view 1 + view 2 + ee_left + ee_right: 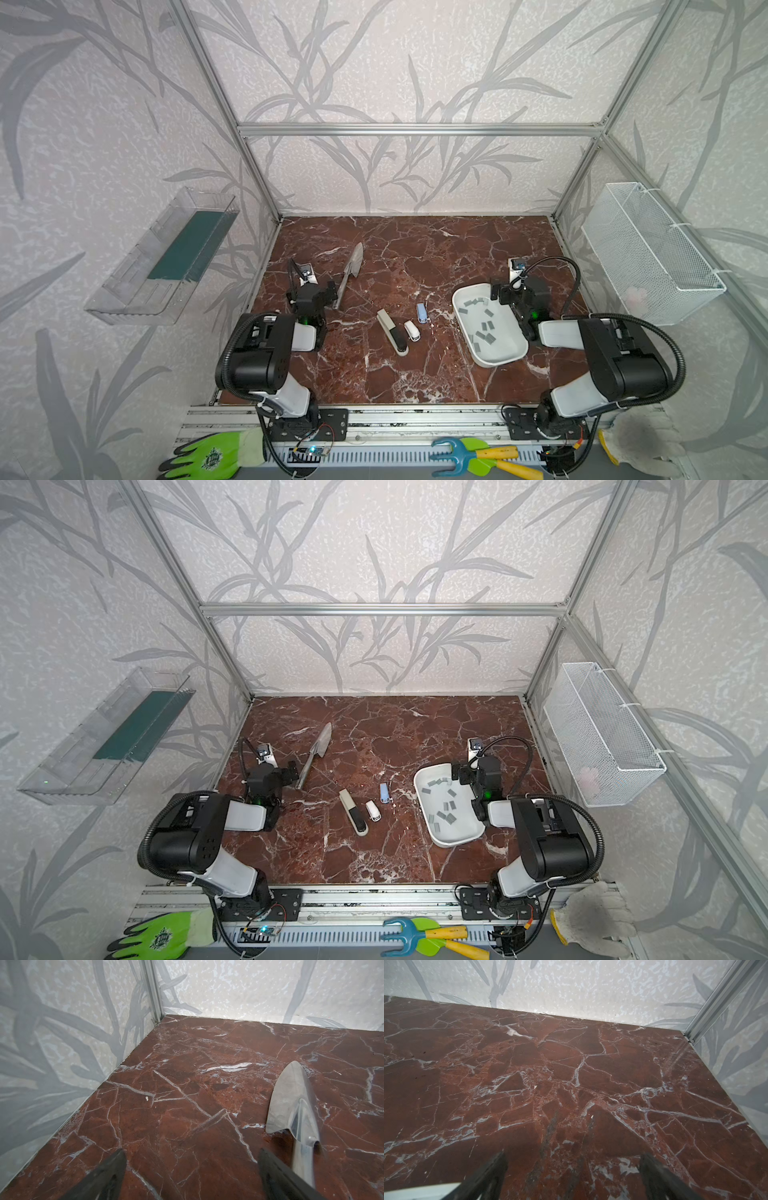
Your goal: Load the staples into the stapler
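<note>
Trouble can begin on the left side: your left pincer (191, 1155) stands spread wide and empty above the table (415, 257). The shiny trowel (347, 278) lies just beside it, so a quick swing toward the middle may knock the trowel and send it against the staplers. Near the middle, three staplers lie close together: the big stapler (392, 332), the white stapler (412, 331) just beside it, and the blue stapler (422, 312) a little farther back. All three seem closed, though they are too small in these views to be sure, so I judge that the loading is not yet begun. The two small ones are probably light; if you press on one without holding it, it can slide away or hit its neighbour. Choosing the wrong stapler is also a danger, because the strips look short. Farther right, the staples (484, 336) lie scattered flat on the floor of the white tray (503, 353), some of them touching each other. Such thin flat strips are difficult to pinch: the pincer may scrape the floor, take two together, or break one. Your right pincer (574, 1156) is also spread wide and holds nothing; it hovers at the far end of the tray, near the rim. If it goes down there, it may catch the rim and tip or push the tray, and the strips would spill onto the table.
</note>
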